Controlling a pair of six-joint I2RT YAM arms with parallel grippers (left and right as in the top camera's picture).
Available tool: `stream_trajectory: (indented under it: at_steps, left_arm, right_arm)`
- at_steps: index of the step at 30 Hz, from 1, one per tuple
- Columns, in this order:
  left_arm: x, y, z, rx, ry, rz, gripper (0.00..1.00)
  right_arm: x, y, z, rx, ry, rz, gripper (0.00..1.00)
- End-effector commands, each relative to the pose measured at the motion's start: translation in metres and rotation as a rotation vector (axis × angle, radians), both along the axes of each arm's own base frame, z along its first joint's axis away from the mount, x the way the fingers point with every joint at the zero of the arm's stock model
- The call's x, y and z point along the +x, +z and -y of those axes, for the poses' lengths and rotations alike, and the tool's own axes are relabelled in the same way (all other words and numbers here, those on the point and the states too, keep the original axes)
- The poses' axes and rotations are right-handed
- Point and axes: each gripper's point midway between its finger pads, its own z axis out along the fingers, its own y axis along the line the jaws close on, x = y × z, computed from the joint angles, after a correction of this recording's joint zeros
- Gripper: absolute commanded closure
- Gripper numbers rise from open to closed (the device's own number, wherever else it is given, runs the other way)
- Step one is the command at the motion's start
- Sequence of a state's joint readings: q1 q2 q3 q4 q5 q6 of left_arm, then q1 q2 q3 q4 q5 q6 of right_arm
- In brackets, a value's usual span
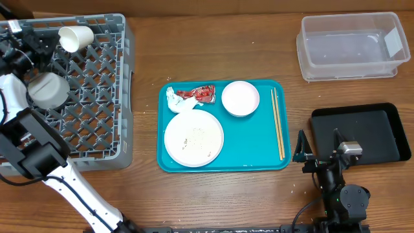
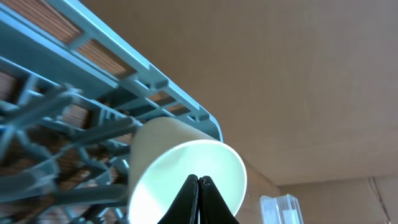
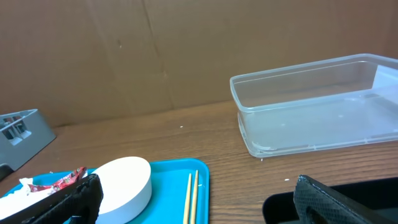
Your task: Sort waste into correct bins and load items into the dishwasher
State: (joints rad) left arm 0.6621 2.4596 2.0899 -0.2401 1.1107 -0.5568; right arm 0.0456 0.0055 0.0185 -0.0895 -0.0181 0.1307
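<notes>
I see the cup lying on the rack, likely light and thin-walled, best pinched gently by its rim; left tool pressed together at its mouth, right tool spread wide.

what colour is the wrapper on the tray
Red, with pale print: the wrapper lies beside the white tissue on the teal tray. It shows clearest in the overhead view.

Under my right gripper runs the wooden table, warm brown, its grain going side to side. Straight ahead, where the tabletop ends, a plain brown board wall rises, matte, with one vertical seam off to the left. The light is soft and even.
</notes>
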Motion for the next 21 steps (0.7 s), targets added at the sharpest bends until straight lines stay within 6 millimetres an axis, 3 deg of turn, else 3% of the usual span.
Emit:
stream_trajectory:
  at_steps: [1,6,8,11,14,18,20,21]
  left_arm:
    - [-0.02,0.046,-0.049,0.043,0.093,0.065,0.96]
    - [-0.051,0.103,-0.078,0.106,0.173,0.119,0.96]
    - [-0.062,0.134,-0.075,0.153,0.183,0.151,0.96]
    - [-0.066,0.154,-0.064,0.18,0.214,0.13,0.96]
    - [-0.06,0.155,-0.046,0.284,0.277,0.043,0.96]
    - [-0.046,0.135,-0.01,0.638,0.343,-0.146,0.93]
    - [-0.037,0.124,0.014,0.805,0.311,-0.206,0.82]
    - [-0.033,0.117,0.027,0.868,0.305,-0.245,0.68]
  right_arm:
    - [0.001,-0.003,0.001,-0.004,-0.007,-0.002,0.0]
    - [0.001,-0.003,0.001,-0.004,-0.007,-0.002,0.0]
    - [0.001,-0.003,0.001,-0.004,-0.007,-0.002,0.0]
    - [0.001,-0.003,0.001,-0.004,-0.007,-0.002,0.0]
    - [0.001,-0.003,0.001,-0.004,-0.007,-0.002,0.0]
    - [0.001,-0.003,0.001,-0.004,-0.007,-0.002,0.0]
    - [0.001,-0.003,0.001,-0.004,-0.007,-0.002,0.0]
    - [0.001,-0.003,0.001,-0.004,-0.007,-0.002,0.0]
